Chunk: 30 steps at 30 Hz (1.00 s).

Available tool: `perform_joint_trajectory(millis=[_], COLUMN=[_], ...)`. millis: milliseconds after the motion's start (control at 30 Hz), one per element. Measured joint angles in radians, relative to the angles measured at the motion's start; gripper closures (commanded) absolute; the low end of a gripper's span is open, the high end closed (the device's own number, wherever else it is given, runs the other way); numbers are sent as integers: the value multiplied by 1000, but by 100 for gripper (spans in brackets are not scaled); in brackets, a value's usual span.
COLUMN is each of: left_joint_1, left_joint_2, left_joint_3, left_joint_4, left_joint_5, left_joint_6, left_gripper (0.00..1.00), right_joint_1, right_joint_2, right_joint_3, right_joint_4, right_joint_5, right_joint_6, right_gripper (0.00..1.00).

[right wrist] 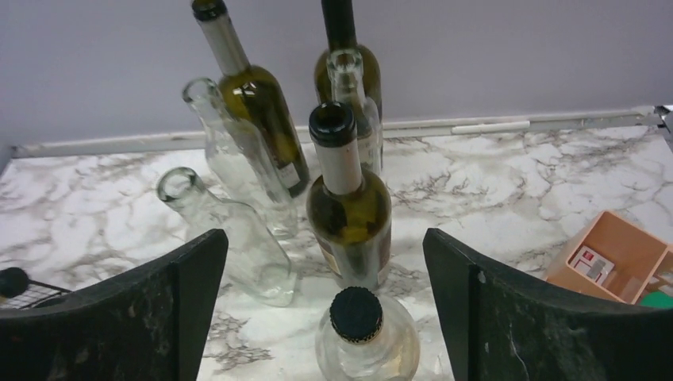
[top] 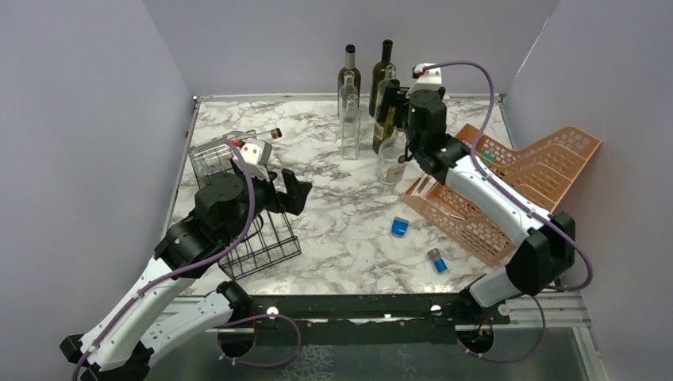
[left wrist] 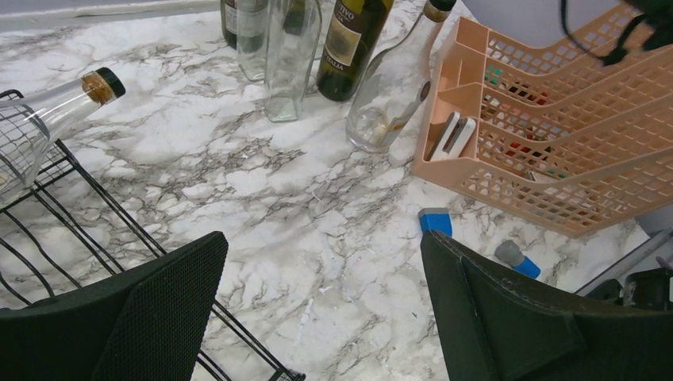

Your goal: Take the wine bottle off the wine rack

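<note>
The wine bottle (left wrist: 67, 103), clear glass with a cork-coloured band and a dark cap, lies tilted in the black wire wine rack (top: 266, 246) at the left side of the marble surface (top: 341, 222), its neck sticking out past the frame towards the middle. The left pincer (left wrist: 324, 246) hangs just beside the rack with its jaws spread wide and nothing between them; from the left wrist view the bottle sits up and to the left of it, untouched. The right pincer (right wrist: 324, 262) is also spread wide and holds nothing, poised at a cluster of upright bottles near the back wall, with a round clear bottle with a black cap (right wrist: 357, 325) and a dark green bottle (right wrist: 349, 210) framed between its fingers (right wrist: 182, 309). An orange-pink mesh organizer (top: 516, 171) stands at the right, and two small blue items (top: 400, 228) lie on the surface in front of it.
</note>
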<state>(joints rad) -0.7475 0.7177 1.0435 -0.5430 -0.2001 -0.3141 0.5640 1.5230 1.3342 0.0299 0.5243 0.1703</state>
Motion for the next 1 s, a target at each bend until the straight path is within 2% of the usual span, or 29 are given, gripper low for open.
perform_joint_trajectory(millis=[167, 400, 600, 800, 1000], left_joint_1=[0, 0, 0, 1, 1], left_joint_2=[39, 159, 282, 238, 118], left_joint_3=[-20, -21, 165, 278, 284], left_joint_4=[26, 127, 193, 303, 359], left_joint_5=[0, 0, -53, -90, -89], left_joint_6=[0, 54, 171, 235, 257], left_gripper=[1, 1, 1, 1, 1], right_joint_1=[0, 0, 0, 0, 0], right_joint_2=[-141, -459, -715, -904, -940], right_joint_3=[35, 36, 61, 145, 236], right_joint_4=[-143, -326, -449, -505, -523], right_joint_5=[-71, -135, -146, -148, -148], right_joint_6=[3, -51, -117, -145, -146], right_gripper=[0, 0, 1, 0, 0])
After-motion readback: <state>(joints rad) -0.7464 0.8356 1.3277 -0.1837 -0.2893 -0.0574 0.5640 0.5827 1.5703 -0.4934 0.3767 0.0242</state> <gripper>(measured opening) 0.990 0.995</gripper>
